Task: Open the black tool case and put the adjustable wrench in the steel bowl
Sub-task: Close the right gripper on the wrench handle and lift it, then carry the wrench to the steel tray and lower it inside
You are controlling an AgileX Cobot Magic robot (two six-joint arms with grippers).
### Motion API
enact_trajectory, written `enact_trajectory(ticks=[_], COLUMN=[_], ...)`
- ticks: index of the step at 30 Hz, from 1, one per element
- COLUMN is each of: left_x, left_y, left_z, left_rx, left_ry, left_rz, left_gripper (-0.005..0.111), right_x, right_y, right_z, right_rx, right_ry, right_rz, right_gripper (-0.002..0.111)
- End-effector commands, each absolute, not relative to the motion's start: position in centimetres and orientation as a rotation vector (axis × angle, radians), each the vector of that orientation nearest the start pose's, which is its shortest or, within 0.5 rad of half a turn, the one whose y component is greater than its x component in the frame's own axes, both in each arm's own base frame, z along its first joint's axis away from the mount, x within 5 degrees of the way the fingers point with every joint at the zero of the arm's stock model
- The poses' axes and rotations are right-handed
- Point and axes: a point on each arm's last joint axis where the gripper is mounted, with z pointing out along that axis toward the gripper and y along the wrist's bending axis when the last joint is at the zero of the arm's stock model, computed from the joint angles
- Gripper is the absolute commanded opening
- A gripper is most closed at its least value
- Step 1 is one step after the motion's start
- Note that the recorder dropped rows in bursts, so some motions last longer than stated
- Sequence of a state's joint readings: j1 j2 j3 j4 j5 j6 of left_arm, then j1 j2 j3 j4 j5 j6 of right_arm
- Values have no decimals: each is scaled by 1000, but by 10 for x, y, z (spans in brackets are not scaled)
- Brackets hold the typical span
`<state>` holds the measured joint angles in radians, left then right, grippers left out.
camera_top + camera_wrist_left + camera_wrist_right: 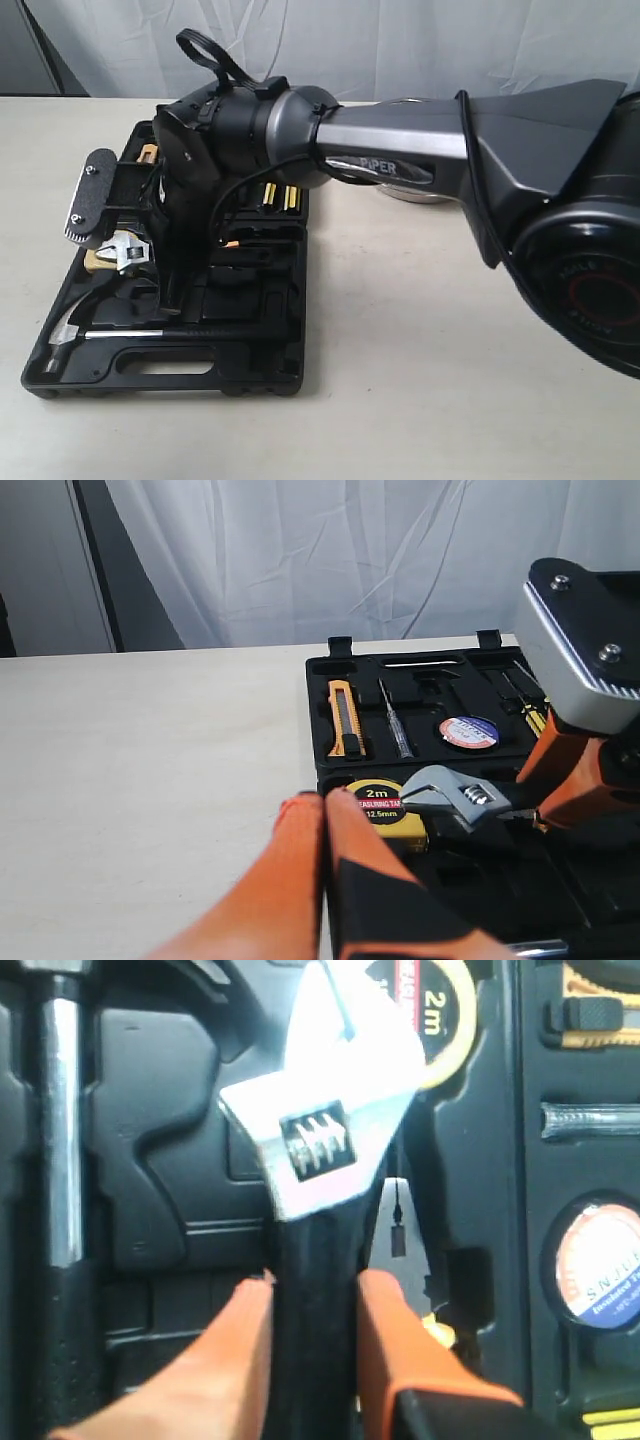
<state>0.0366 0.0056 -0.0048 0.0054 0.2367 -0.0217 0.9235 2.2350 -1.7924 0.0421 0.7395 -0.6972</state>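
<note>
Here, right hand (315, 1285) gripping adjustable wrench (320, 1150), over open case (250, 378).

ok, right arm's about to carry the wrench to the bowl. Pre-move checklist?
1. black tool case open: ok, tools exposed.
2. right gripper on the adjustable wrench: ok, fingers clamp both sides of the black handle.
3. wrench free of the tray: cannot tell; its head sits over the tape measure.
4. steel bowl ready to receive: cannot tell, it is mostly hidden behind the right arm.
5. left gripper out of the way: ok, shut, near the case edge, not touching the wrench.
</note>
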Motion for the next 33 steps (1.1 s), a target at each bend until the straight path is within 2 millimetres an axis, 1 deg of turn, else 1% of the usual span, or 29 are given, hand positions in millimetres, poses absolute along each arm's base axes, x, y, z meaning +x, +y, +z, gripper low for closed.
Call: enact_trajectory(ticks=[1,3,5,6,7,8,10,12,15,17,23,29,33], left_x=[55,55,55,55,55,55,55,55,55,55,55,55,55], left_y=[2,2,2,2,2,2,2,2,2,2,2,2,2], left_z=[192,192,192,192,192,192,192,192,192,192,192,192,192], left_rx=[-48,-48,-48,-48,-48,-48,-48,-48,-48,-48,-48,-48,-48], left_ry=[1721,1721,1721,1721,1721,1721,1721,1721,1721,1721,1721,1721,1721], left_rz=[19,19,19,19,19,19,19,19,19,19,19,19,19], left_gripper=[0,0,0,0,0,0,0,0,0,0,0,0,0], right_x=[303,314,329,343,349,365,387,410,437,448,471,487,492], right_y=[389,382,370,359,354,339,317,290,251,233,183,145,129], right_z=[188,189,190,191,192,193,194,196,197,198,198,200,194], right_rx=[-1818,-1775,-1711,-1639,-1608,-1543,-1427,-1305,-1140,-1063,-930,-797,-732], right_ry=[1831,1857,1896,1930,1944,1975,2027,2081,2143,2170,2222,2239,2268], right_rz=[58,45,37,37,36,26,20,8,-8,-15,-56,-60,-44], right_gripper=[-1,-1,-1,-1,-1,-1,-1,-1,-1,-1,-1,-1,-1])
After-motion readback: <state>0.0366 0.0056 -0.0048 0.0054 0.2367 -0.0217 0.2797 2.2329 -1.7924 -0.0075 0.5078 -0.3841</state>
